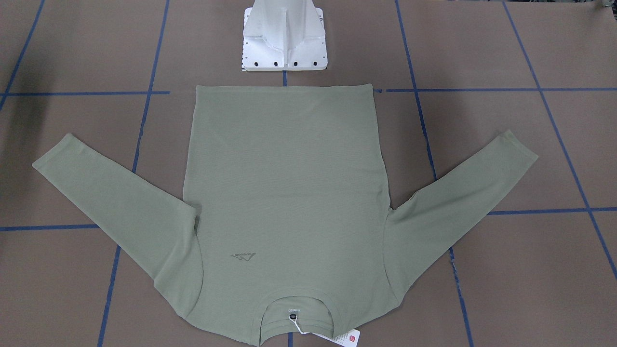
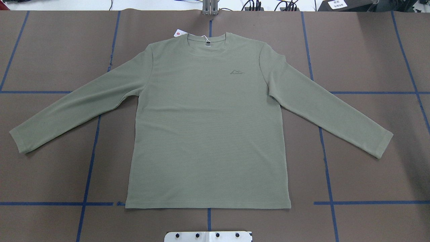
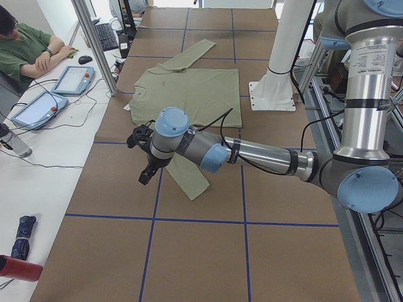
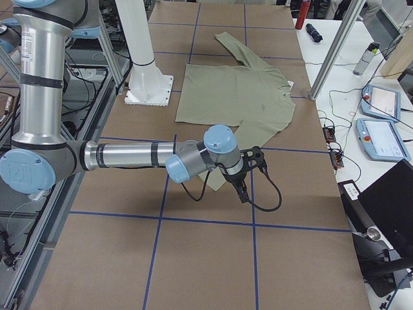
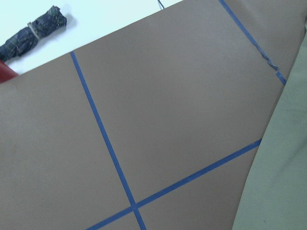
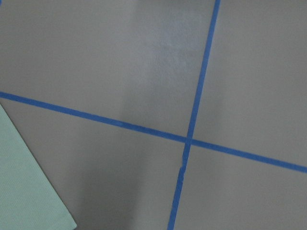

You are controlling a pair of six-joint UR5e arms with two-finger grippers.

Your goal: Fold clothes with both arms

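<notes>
Left gripper (image 3: 145, 173) and right gripper (image 4: 242, 187) each hang just beside the shirt's (image 2: 208, 134) outspread sleeve on their own side. Whether they are open cannot be told. Shirt lies flat, chest up.

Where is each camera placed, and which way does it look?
Front-facing: across the table, looking down at the shirt; only the base shows.
Overhead: behind the base, down at the shirt; base edge only.
Left: table end, looking along it; left arm near.
Right: opposite end; right arm near.
Left wrist: down at table and shirt edge; no robot part.
Right wrist: likewise.
Front-facing and overhead share the tag.
</notes>
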